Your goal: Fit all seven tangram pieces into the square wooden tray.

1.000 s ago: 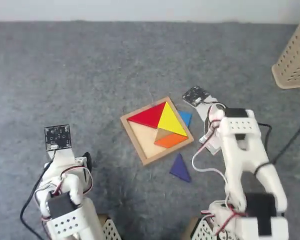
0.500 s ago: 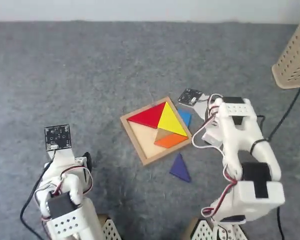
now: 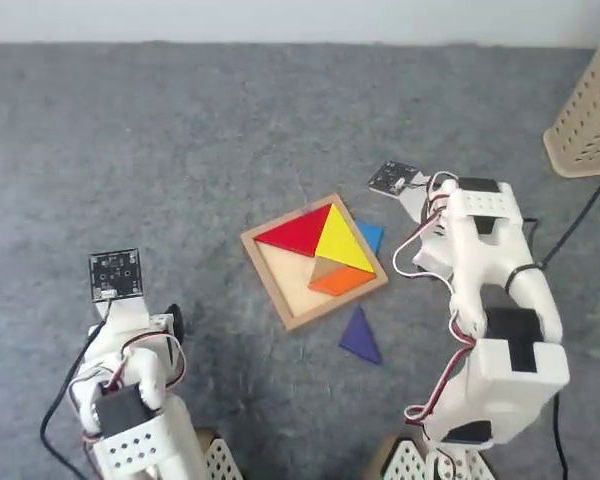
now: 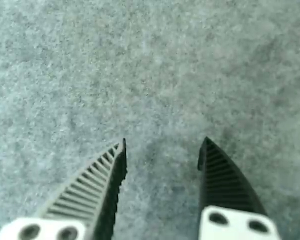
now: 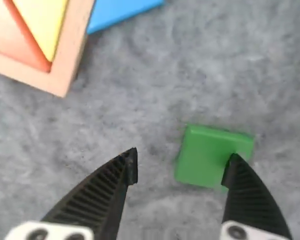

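Right gripper (image 5: 184, 155): hanging spread wide and grasping nothing over the green square (image 5: 207, 150), which is lying flat on the carpet (image 3: 180, 150) near the tray (image 3: 285, 278), seemingly lining up to straddle it; left gripper (image 4: 162, 147) is likewise gaping, over bare carpet. Tray: holding a red triangle (image 3: 298, 233), a yellow triangle (image 3: 338, 240), an orange piece (image 3: 340, 281) and a small brown piece (image 3: 327, 267), part of its floor showing bare. Outside, a blue piece (image 3: 370, 236) is lying just beside the tray wall and a purple triangle (image 3: 360, 335) nearby, both awaiting placement.

White plastic arms (image 3: 495, 290), black ribbed fingers (image 5: 97, 192), red and white cables (image 3: 408, 262)
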{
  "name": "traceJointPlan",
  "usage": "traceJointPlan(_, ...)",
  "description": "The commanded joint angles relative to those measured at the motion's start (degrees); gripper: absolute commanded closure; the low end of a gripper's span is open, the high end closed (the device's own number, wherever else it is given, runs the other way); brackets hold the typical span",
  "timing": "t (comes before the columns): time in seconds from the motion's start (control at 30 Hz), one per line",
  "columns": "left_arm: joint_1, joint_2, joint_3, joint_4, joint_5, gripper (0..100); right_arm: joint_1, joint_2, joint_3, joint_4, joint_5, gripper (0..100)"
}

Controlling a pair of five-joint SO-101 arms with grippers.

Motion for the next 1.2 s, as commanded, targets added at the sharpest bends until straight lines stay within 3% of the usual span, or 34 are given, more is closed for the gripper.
traceJointPlan(0.0,0.09,-0.62,-0.31,0.18,0.53,77,0.92,-5.32,-4.84,0.92,-3.08,72.0)
traceJointPlan(0.73,0.09,-0.62,-0.31,0.18,0.53,77,2.24,6.81,-5.27,-4.35,-3.87,72.2)
traceJointPlan(0.97,0.09,-0.62,-0.31,0.18,0.53,77,0.13,6.55,-5.27,-0.66,-4.04,91.2)
traceJointPlan(1.17,0.09,-0.62,-0.31,0.18,0.53,77,-6.55,4.44,-5.27,1.36,-11.43,93.1)
